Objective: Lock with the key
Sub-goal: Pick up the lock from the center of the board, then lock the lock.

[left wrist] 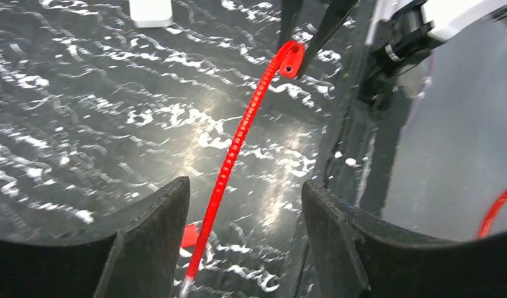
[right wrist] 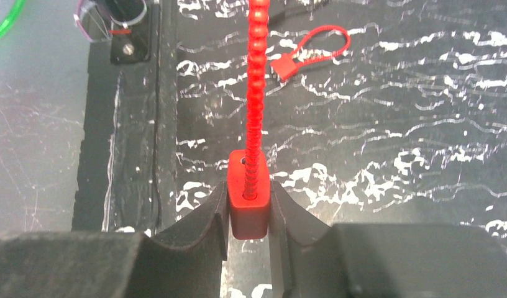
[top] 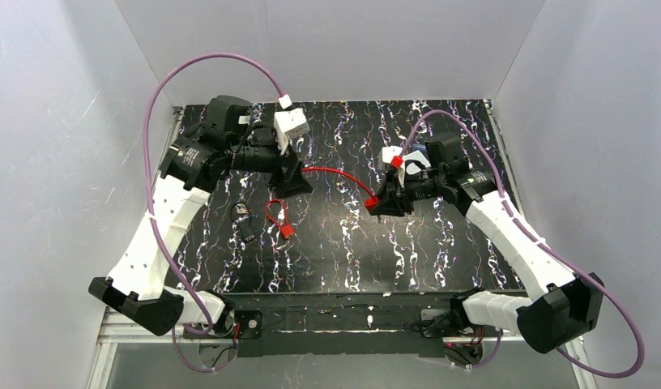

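Note:
A red beaded strap (top: 337,178) runs between the two grippers, above the black marbled table (top: 441,251). My right gripper (top: 374,204) is shut on the strap's red lock head (right wrist: 248,202), with the beaded strap (right wrist: 256,93) coming out of the head's hole and away from the jaws. My left gripper (top: 295,180) is open around the strap's free end. In the left wrist view the strap (left wrist: 238,133) passes between the fingers close to the left finger (left wrist: 158,230) without being pinched. Its silvery tip (left wrist: 182,288) lies low in that view.
A second red strap, closed into a loop (top: 277,217), lies on the table left of centre and also shows in the right wrist view (right wrist: 310,53). Small black parts (top: 245,223) lie beside it. A white block (left wrist: 150,12) is mounted on each arm near the gripper.

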`<state>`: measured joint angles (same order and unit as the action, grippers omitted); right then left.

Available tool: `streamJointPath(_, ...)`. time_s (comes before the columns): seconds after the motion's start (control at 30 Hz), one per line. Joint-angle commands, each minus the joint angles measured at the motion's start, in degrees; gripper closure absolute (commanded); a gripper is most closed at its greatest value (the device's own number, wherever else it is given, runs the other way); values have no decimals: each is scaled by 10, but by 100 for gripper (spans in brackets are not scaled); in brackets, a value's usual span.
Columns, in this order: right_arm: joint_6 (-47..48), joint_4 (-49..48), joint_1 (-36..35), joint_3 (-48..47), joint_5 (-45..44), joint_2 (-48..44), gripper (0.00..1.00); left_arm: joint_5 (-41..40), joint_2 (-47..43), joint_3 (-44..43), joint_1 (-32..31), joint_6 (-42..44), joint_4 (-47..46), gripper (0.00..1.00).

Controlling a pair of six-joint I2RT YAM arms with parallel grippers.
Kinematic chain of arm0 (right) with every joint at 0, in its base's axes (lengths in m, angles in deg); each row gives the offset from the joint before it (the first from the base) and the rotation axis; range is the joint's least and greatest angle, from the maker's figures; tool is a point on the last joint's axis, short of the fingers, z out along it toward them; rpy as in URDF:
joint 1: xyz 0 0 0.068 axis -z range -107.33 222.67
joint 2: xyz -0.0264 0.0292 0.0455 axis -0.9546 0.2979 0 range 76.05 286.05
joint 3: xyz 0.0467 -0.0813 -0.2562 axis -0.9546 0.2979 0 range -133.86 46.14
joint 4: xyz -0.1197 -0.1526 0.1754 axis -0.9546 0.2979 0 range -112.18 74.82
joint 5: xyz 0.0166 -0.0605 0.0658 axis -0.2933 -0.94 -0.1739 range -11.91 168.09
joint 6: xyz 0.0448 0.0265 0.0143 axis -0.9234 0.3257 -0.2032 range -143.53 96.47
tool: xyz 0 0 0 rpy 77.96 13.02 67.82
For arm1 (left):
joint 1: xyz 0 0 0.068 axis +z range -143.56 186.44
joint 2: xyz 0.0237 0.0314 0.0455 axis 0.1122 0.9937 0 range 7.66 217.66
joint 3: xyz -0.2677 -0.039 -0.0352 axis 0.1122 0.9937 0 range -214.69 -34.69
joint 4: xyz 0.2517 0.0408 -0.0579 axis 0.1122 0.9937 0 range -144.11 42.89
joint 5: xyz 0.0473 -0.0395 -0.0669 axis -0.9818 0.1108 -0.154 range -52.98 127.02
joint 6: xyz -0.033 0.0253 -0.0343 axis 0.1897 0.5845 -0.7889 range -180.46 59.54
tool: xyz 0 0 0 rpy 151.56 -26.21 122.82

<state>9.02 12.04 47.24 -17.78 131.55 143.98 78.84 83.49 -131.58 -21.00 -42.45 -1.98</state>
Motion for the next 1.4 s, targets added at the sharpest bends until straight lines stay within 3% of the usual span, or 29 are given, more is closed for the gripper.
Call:
streamJointPath(0.0, 76, 98, -3, -47, -42, 18, 99, -80, -3, -56, 3, 112, 83, 33)
streamJointPath(0.2, 104, 153, -4, -60, -59, 28, 99, -92, 16, -78, 3, 181, 133, 32)
streamJointPath(0.63, 98, 159, -17, -64, -56, 16, 99, -83, 64, -79, -10, 207, 188, 41)
streamJointPath(1.23, 65, 139, -27, -76, -48, 13, 99, -110, 89, -48, -35, 222, 206, 73)
streamJointPath(1.3, 62, 136, -27, -78, -45, 14, 99, -108, 90, -44, -38, 222, 206, 78)
streamJointPath(1.37, 49, 123, -27, -79, -39, 14, 99, -98, 91, -42, -40, 215, 204, 91)
